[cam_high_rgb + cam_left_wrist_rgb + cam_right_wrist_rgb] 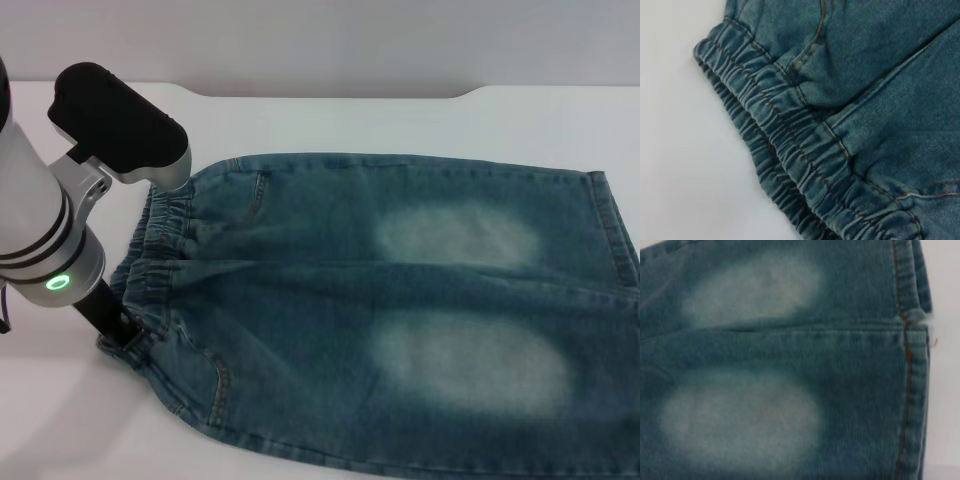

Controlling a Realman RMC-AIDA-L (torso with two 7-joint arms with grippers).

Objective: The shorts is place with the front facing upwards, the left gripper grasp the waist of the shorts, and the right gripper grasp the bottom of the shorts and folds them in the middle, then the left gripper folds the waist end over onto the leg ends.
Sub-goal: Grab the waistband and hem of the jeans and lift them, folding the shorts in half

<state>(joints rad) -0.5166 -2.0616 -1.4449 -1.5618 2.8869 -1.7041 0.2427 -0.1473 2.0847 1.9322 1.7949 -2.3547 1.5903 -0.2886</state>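
A plain white worktop [420, 120] carries the work, with a bare strip running along its far side and a wider bare patch at the robot's left, beyond the waistband. The shorts [400, 310] lie flat across most of it, front up, the two legs side by side and stretched toward the robot's right, each with a pale faded patch [455, 238]. Their near edge runs off the bottom of the head view and the right side reaches the picture's border, so little free surface shows there.

The waist [160, 255] sits at the left, puckered and narrower than the legs, its gathered edge curving against bare white worktop in the left wrist view [790, 145]. The leg ends [612, 230] form a straight stitched hem at the far right; the right wrist view shows that hem [907, 365] with only a thin margin of worktop [945, 390] past it.

The left gripper [118, 335] is down at the near corner of the waist, its black tip touching the band; whether its fingers are apart or closed on the cloth cannot be told. The right gripper does not appear in any view.
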